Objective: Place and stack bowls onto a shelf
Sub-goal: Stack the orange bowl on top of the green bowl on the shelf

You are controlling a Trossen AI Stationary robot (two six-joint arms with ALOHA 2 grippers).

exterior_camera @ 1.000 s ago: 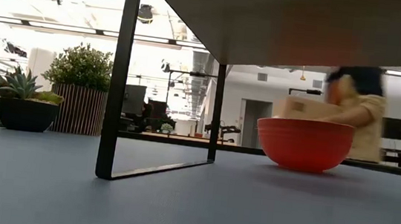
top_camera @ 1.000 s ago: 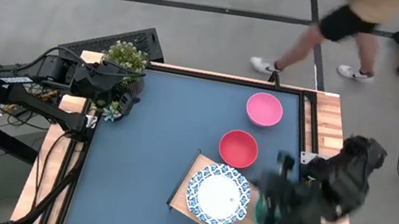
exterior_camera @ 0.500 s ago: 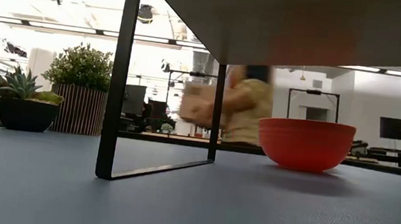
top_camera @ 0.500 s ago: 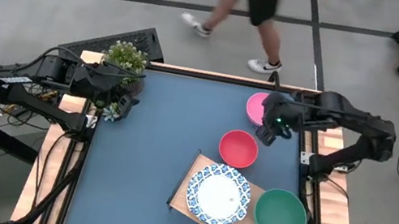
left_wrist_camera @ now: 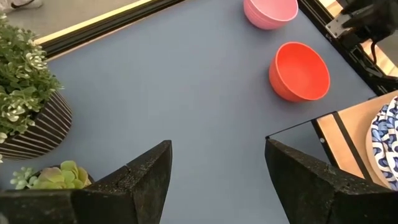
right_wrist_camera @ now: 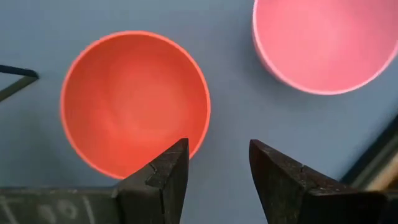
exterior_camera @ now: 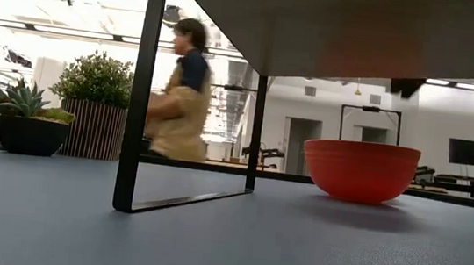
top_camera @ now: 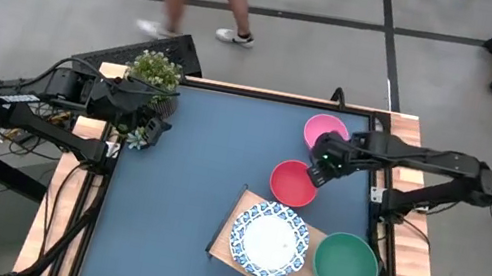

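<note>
Red bowl: small, round, plain, glossy inside; judged light, rigid, likely slippery. Stands on the dark blue table near its right edge, just off the shelf corner, beside the pink bowl. Best taken by the rim wall.

Right gripper: fingers spread, empty, held above the rim.

Left gripper: spread, parked at the left edge.

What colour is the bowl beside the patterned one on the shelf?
Teal-green bowl, plain; clearest in the high view.
</note>
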